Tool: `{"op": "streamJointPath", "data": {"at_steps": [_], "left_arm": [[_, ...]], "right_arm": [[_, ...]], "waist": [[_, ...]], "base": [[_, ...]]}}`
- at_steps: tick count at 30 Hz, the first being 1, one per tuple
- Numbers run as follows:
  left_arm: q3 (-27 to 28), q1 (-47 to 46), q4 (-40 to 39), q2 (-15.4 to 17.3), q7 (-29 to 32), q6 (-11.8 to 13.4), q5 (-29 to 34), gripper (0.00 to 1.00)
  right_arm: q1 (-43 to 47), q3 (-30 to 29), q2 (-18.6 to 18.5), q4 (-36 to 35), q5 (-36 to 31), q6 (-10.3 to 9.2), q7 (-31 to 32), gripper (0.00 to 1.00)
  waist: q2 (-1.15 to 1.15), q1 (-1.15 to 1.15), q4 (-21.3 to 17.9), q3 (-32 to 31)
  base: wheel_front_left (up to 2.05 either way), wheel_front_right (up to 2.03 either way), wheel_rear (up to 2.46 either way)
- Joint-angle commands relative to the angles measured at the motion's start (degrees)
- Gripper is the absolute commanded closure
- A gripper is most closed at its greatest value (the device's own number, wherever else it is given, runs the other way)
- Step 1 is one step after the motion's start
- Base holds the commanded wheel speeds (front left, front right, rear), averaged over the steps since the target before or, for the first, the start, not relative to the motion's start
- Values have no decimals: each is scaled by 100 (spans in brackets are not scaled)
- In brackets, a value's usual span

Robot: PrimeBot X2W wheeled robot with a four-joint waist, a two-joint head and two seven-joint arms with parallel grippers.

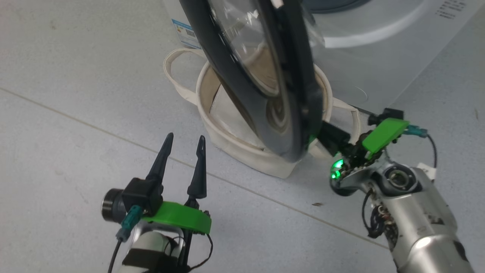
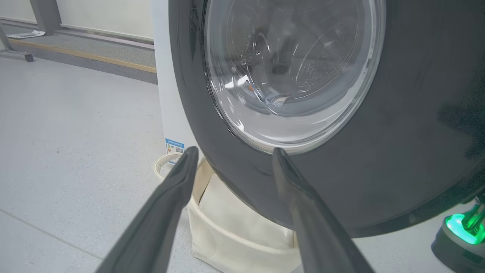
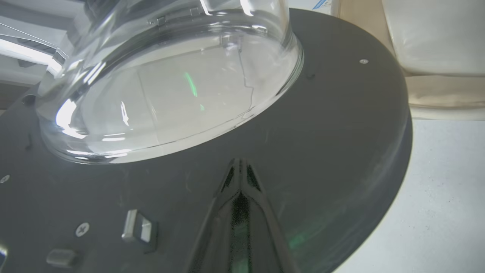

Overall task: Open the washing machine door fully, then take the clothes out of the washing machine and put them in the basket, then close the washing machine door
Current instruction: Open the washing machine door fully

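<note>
The washing machine door stands partly swung out, nearly edge-on in the head view, over the basket. My right gripper is shut, and its tips press the door's dark inner face just below the glass bowl. My left gripper hangs open over the floor, a short way from the door's outer face. Nothing is between the fingers. The white washing machine stands behind. The clothes are out of view.
A plain white sheet lies inside the basket. A strap handle loops out to the left. A blue label sits low on the machine. A metal frame leg stands far off on the grey floor.
</note>
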Motion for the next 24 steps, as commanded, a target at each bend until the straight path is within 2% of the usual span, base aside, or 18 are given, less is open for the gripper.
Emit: {"op": "streamJointPath", "data": {"at_steps": [1,7,11,24], "left_arm": [[204,36,-201,51,-68,-20,9,0],[202,31,-229,51,-68,-12,-7,0],[198,46,-225,51,-68,-4,-17,0],[329,314,-97,51,-68,-86,85,0]], "right_arm": [[48,298,136,-258,143,1,-44,100],[118,1115,137,-430,518,1,-367,100],[120,1367,137,-444,493,1,-516,100],[385,1386,-38,-722,32,1,-1252,100]], "waist": [[0,0,24,19],[0,0,87,41],[0,0,104,-3],[0,0,-13,-636]], "base": [[0,0,0],[0,0,0],[0,0,0],[0,0,0]]}}
